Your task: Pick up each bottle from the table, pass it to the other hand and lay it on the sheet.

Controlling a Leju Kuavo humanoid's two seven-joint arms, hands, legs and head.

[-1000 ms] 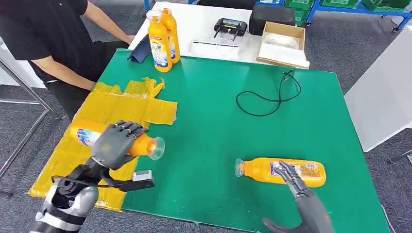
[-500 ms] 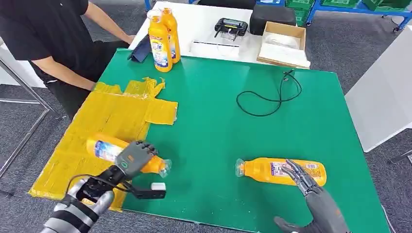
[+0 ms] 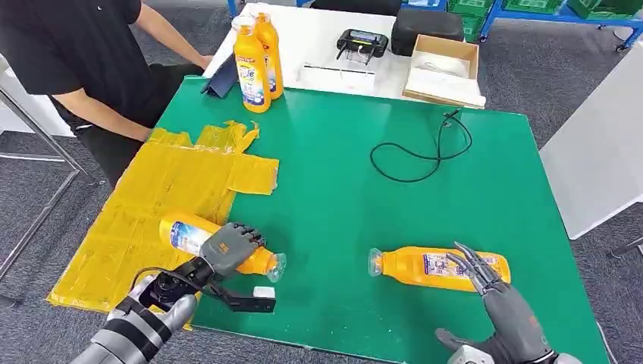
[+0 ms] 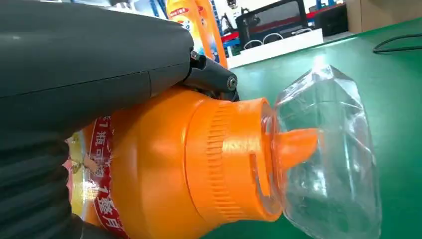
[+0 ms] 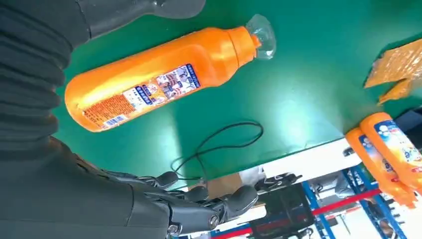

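Observation:
My left hand (image 3: 227,246) grips an orange bottle (image 3: 186,233) around its upper body, held on its side over the near edge of the yellow sheet (image 3: 167,182). Its clear cap (image 3: 274,265) points out over the green mat (image 3: 341,205). The left wrist view shows the bottle's orange neck (image 4: 199,164) and clear cap under my left hand (image 4: 74,64). A second orange bottle (image 3: 425,267) lies on the mat at the front right. My right hand (image 3: 493,296) hovers at its base end, fingers spread and holding nothing. In the right wrist view that bottle (image 5: 159,79) lies apart from my right hand's fingers (image 5: 199,211).
Two more orange bottles (image 3: 254,57) stand upright at the mat's far left corner. A black cable (image 3: 421,155) loops on the far right of the mat. A person (image 3: 76,61) stands beside the sheet at the left. A cardboard box (image 3: 443,68) and a black device (image 3: 360,42) sit on the white table behind.
My left hand has carried its bottle to the right and nearer, from over the sheet to its edge by the mat. My right hand has shifted slightly right along the lying bottle.

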